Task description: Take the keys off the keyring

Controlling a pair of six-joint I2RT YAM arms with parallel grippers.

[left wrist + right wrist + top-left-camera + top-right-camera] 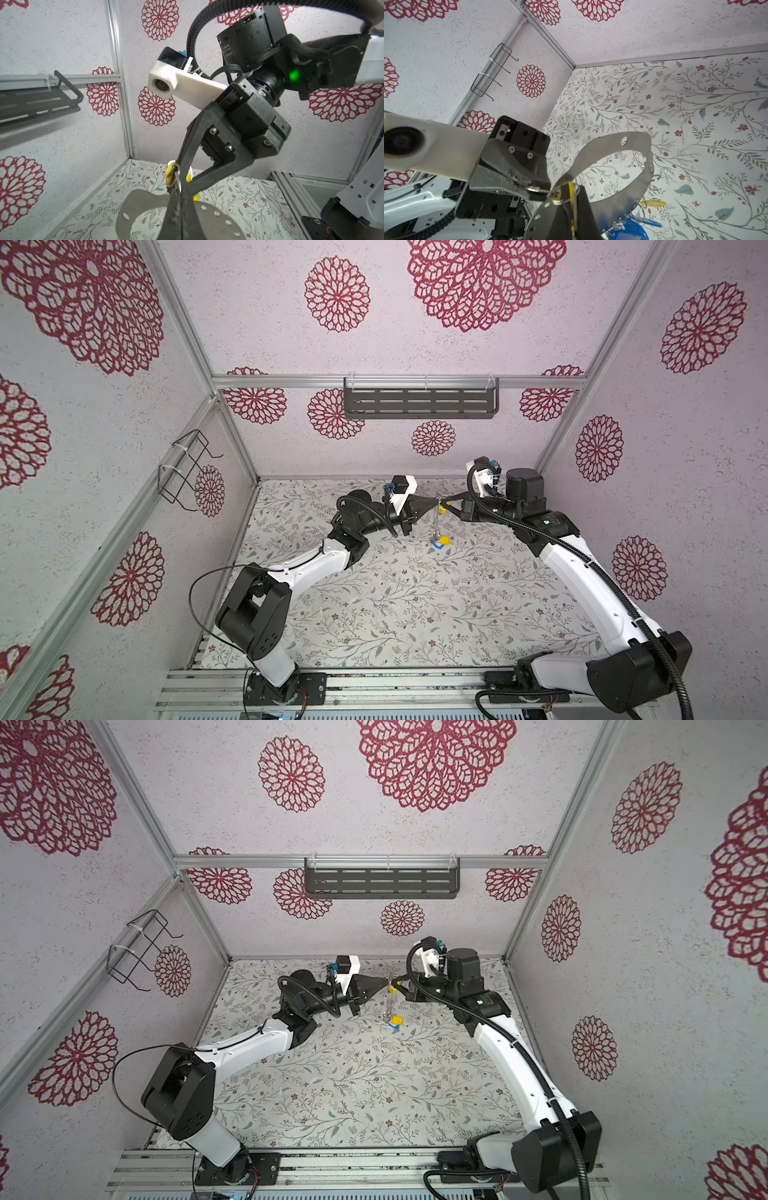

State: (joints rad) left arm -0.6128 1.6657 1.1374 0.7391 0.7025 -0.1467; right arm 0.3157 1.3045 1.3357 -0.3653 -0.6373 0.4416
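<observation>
Where the two arms rise from their bases at the near edge, the floral-patterned tabletop [395, 605] stretches away in front of them. Above its far half, a flat grey horseshoe-shaped metal keyring [434, 519] hangs in the air, edge-on in both top views. A cluster of small blue and yellow plastic keys [441, 542] dangles from its lower end; whether they brush the tabletop cannot be told.

At the keyring's upper end the two claws meet almost tip to tip. The left claw [435, 499] is closed on the grey plate itself. In the left wrist view its fingers [176, 212] clamp across the rim, with plate showing on either side. The right claw [443, 501] is closed on a single yellow key tag [170, 173], whose small silver split ring [560, 199] sits at the plate's rim.

Beyond them, a dark slotted metal shelf [419, 402] hangs on the back wall.
</observation>
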